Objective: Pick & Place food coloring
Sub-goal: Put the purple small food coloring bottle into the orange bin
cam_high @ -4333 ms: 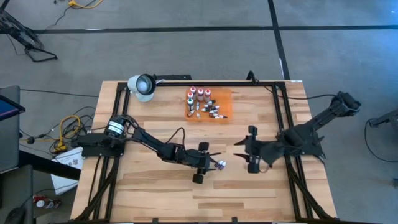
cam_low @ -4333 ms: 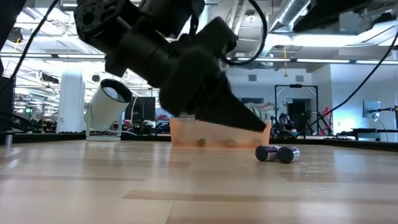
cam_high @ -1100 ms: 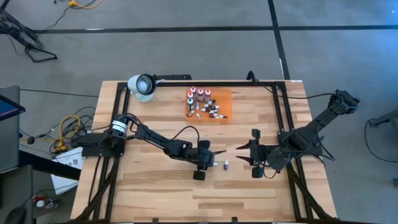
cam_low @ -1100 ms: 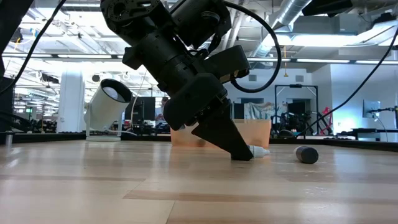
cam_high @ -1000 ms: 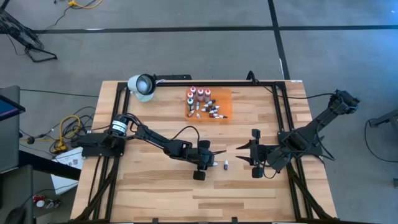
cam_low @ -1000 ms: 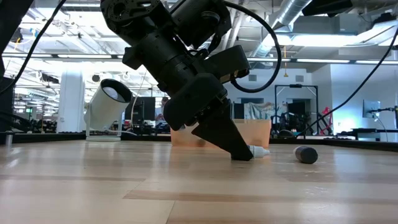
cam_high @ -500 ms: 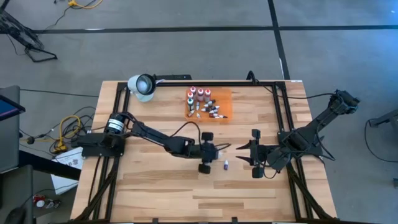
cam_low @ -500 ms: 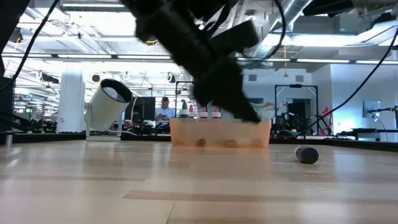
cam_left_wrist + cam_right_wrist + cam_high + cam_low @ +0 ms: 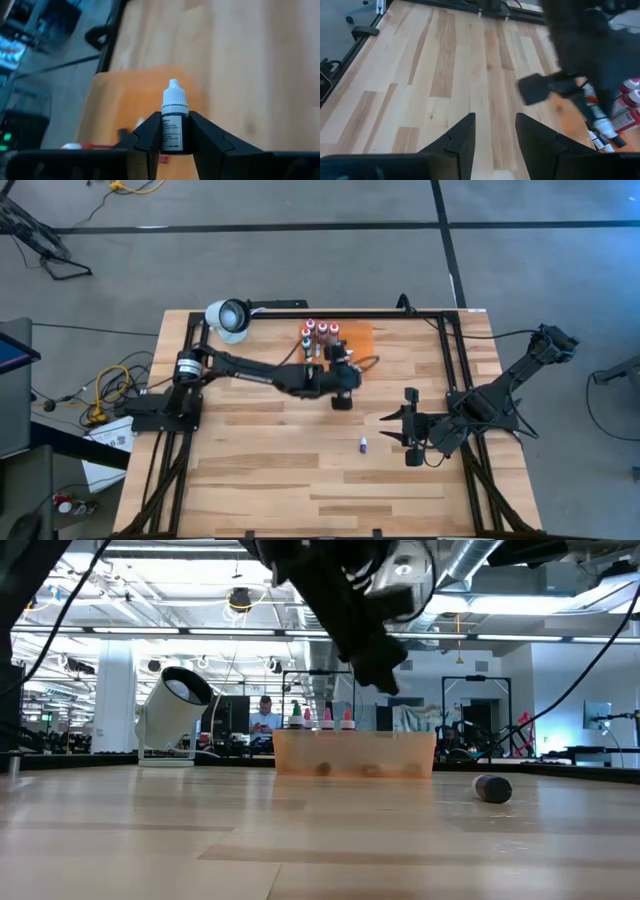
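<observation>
My left gripper [image 9: 352, 372] is shut on a tiny dropper bottle [image 9: 174, 125] with a dark body and a white cap. It hangs over the orange bin [image 9: 358, 338] at the table's far middle. In the low view the left gripper [image 9: 385, 670] is well above the bin [image 9: 355, 755]. Several red, green and pink bottles [image 9: 318, 335] stand in the bin's left part, and small droppers lie beside them. Another tiny dropper [image 9: 363, 445] lies on its side on the bare wood; it also shows in the low view [image 9: 492, 788]. My right gripper [image 9: 386, 427] is open and empty, right of that dropper. My left gripper pinches the dropper's dark body [image 9: 174, 137] between its two fingers [image 9: 150, 135]. The white cap [image 9: 174, 95] sticks out beyond the fingertips. The fingers come from the table's left, slanting down. The bottle lies along the fingers, lifted clear above the bin.
A white lamp [image 9: 228, 318] stands at the far left corner. A black frame rail [image 9: 400, 313] runs along the far edge. Bare wood [image 9: 260, 470] lies between the bin and the near edge.
My left gripper has risen from the wood near the table's middle and gone toward the far edge until it is over the orange bin, carrying the dropper lifted clear. The other dropper stays lying on the wood.
</observation>
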